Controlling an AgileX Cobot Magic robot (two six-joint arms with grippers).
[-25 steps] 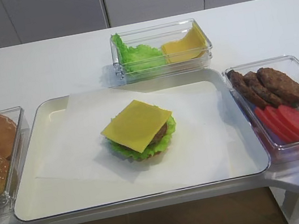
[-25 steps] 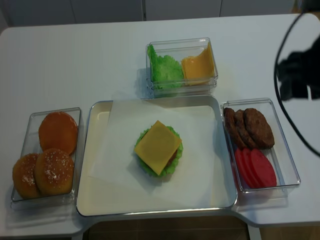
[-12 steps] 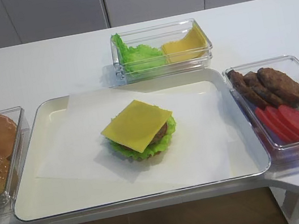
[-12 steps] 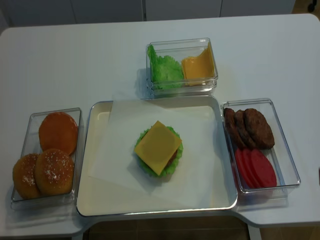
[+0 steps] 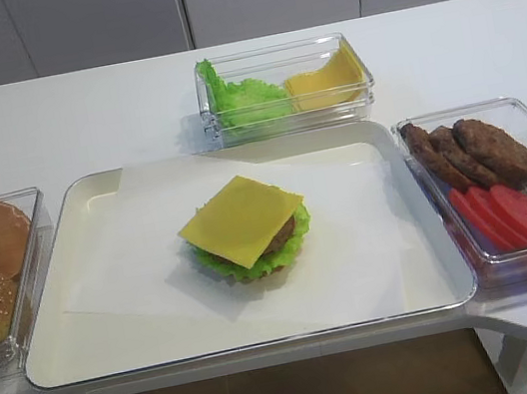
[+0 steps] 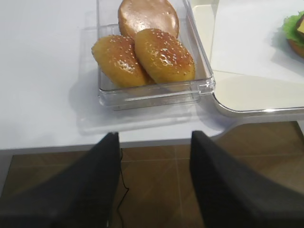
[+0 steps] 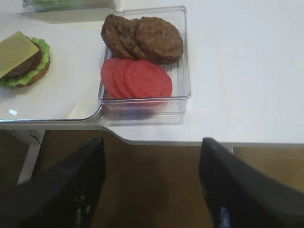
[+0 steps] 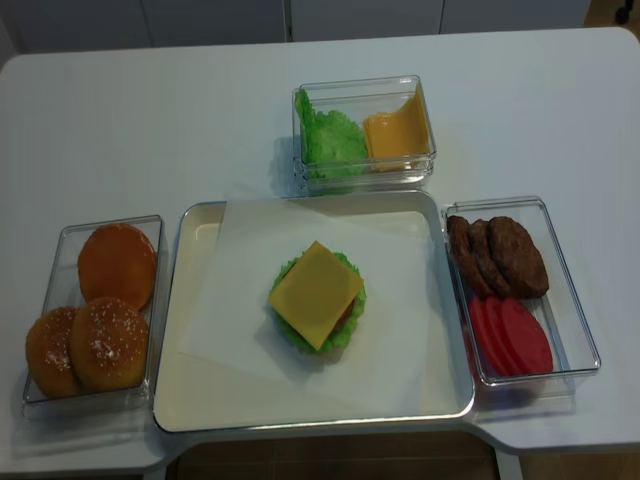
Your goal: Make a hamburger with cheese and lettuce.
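Yellow cheese (image 5: 242, 219) atop hamburger (image 5: 250, 243) on tray (image 5: 83, 328), right gripper (image 7: 152, 185) jaws wide apart, empty, off-table, left gripper (image 6: 154, 183) same.

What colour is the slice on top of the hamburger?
Bright yellow cheese; clearest in the realsense high view.

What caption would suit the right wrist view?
Open right end effector off the table edge, facing a container of patties and tomato slices.
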